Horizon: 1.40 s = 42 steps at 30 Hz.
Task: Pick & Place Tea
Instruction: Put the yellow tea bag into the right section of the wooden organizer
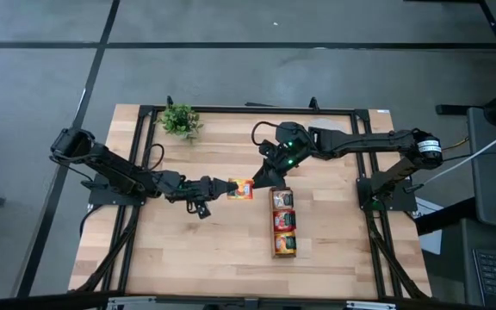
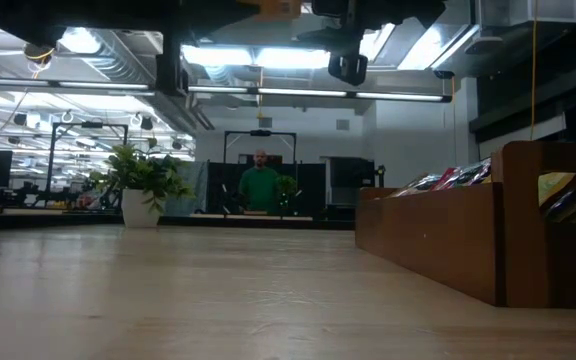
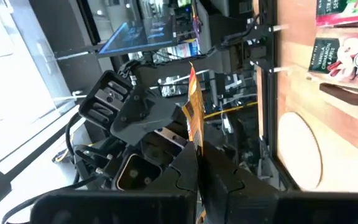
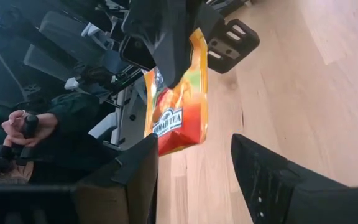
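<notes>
Handover stage: 1 sachet (image 1: 240,189) is pinched by left gripper (image 1: 227,188) beside tray (image 1: 282,249); right gripper (image 1: 261,180) is spread; placement remains.

Sachet-filled wooden tray (image 2: 438,235) on bare table (image 2: 188,300)

You have two arms over one wooden table (image 1: 188,250), with one orange tea sachet (image 1: 241,189) lifted between them. One three-compartment tray (image 1: 283,222) holds sachets too packed to count; one potted plant (image 1: 180,120) stands by.
</notes>
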Each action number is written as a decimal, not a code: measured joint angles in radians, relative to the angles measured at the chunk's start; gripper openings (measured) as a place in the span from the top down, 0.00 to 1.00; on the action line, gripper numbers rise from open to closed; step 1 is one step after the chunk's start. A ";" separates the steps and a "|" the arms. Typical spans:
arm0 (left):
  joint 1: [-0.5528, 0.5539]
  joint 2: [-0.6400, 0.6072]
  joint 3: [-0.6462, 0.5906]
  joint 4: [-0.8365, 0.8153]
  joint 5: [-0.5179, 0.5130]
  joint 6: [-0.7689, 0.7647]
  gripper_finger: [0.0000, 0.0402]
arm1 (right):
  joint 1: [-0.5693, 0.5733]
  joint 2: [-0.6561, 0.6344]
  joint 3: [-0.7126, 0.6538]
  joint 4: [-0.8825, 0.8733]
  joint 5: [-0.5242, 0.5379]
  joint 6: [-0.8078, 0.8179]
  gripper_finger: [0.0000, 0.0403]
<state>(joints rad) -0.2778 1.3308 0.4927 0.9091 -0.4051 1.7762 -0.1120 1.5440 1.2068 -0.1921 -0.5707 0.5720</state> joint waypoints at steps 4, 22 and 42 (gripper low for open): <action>0.013 0.001 0.008 -0.003 0.035 0.000 0.99 | 0.000 0.000 0.000 0.002 0.001 -0.002 0.50; 0.013 0.001 0.056 -0.096 -0.010 -0.059 0.99 | 0.008 0.000 -0.001 0.010 -0.029 -0.083 0.95; 0.013 -0.004 0.056 -0.121 -0.229 -0.731 0.63 | 0.009 0.001 -0.001 -0.101 -0.046 -0.119 0.99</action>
<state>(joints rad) -0.2652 1.3266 0.5491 0.7879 -0.6341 1.0454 -0.1032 1.5452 1.2060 -0.2930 -0.6164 0.4534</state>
